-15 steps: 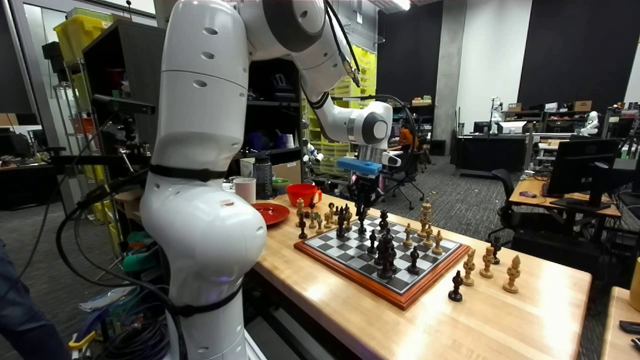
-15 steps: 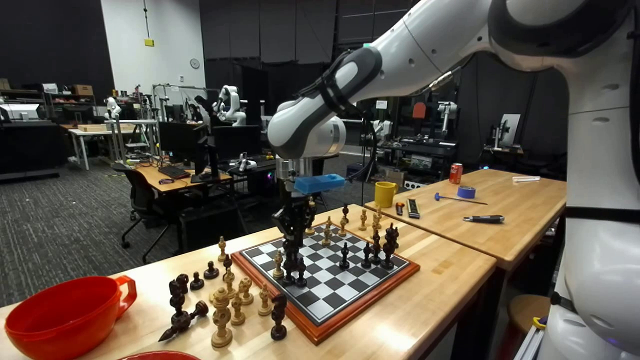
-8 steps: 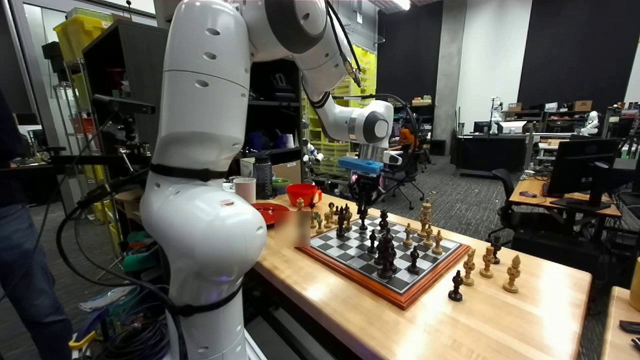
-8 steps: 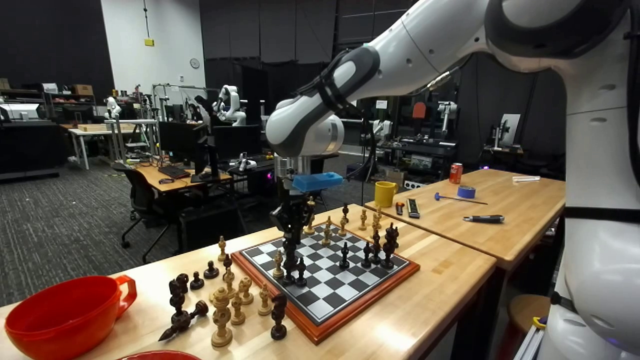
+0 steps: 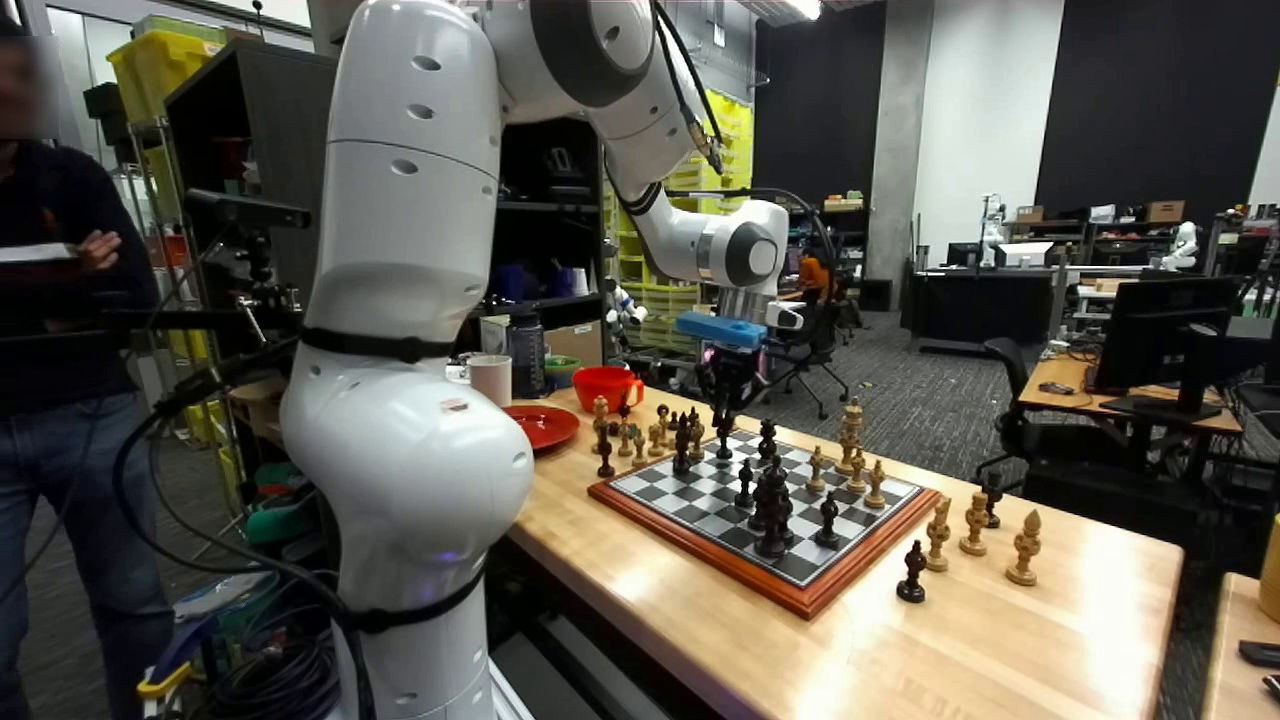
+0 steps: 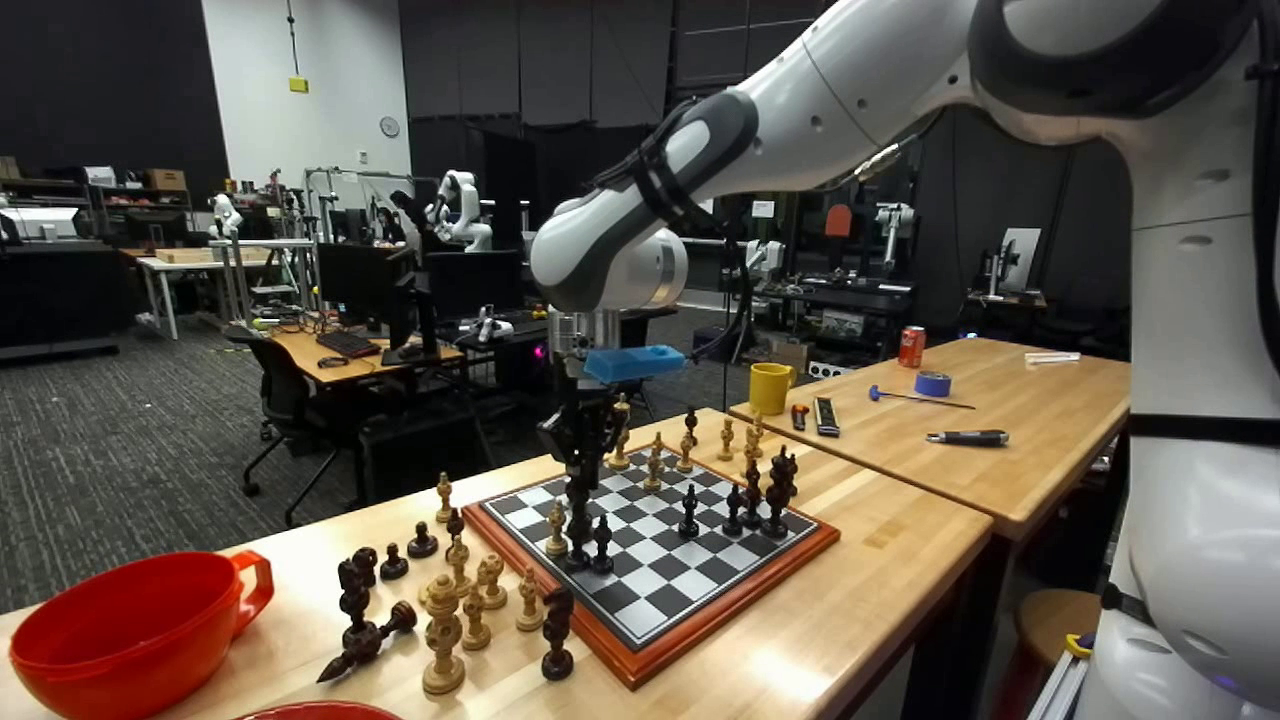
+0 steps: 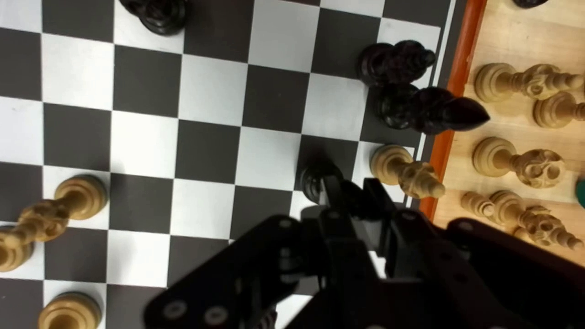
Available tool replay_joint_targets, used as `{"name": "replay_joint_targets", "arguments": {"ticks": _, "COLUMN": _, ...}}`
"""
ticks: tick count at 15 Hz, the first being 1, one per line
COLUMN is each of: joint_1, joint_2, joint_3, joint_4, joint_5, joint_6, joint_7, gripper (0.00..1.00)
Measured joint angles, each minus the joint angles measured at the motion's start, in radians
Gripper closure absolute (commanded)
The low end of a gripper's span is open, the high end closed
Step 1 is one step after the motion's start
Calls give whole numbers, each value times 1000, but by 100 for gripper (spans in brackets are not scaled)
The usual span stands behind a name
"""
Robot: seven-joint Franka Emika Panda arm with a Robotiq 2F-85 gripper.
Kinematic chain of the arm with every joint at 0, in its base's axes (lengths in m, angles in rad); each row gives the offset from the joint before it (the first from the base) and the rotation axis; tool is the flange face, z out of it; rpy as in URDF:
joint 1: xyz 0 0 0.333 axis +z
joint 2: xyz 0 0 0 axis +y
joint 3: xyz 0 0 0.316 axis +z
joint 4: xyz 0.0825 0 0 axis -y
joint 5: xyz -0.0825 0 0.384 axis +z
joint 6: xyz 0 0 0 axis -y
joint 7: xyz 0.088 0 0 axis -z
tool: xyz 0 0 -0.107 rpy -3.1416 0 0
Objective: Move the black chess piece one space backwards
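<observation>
Exterior view, end effector (image 6: pixel 581 478) gripping black piece (image 6: pixel 578 530); red can (image 6: pixel 911 347), label illegible

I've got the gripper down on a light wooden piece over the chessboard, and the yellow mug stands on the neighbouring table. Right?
The colour is wrong: the wrist view shows the gripper down on a black piece over the chessboard. The yellow mug does stand on the neighbouring table.
</observation>
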Motion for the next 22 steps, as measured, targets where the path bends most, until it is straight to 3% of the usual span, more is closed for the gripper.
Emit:
{"name": "replay_joint_targets", "arguments": {"ticks": 18, "joint_1": -3, "joint_2": 7, "joint_3": 1, "joint_4": 1, "joint_5": 23, "joint_6": -8, "joint_7": -23, "gripper": 96}}
{"name": "replay_joint_targets", "arguments": {"ticks": 19, "joint_1": -4, "joint_2": 10, "joint_3": 1, "joint_4": 2, "joint_5": 23, "joint_6": -9, "joint_7": -24, "gripper": 87}}
{"name": "replay_joint_targets", "arguments": {"ticks": 20, "joint_1": -5, "joint_2": 12, "joint_3": 1, "joint_4": 2, "joint_5": 23, "joint_6": -10, "joint_7": -25, "gripper": 58}}
{"name": "replay_joint_targets", "arguments": {"ticks": 22, "joint_1": -6, "joint_2": 14, "joint_3": 1, "joint_4": 3, "joint_5": 23, "joint_6": -10, "joint_7": -26, "gripper": 53}}
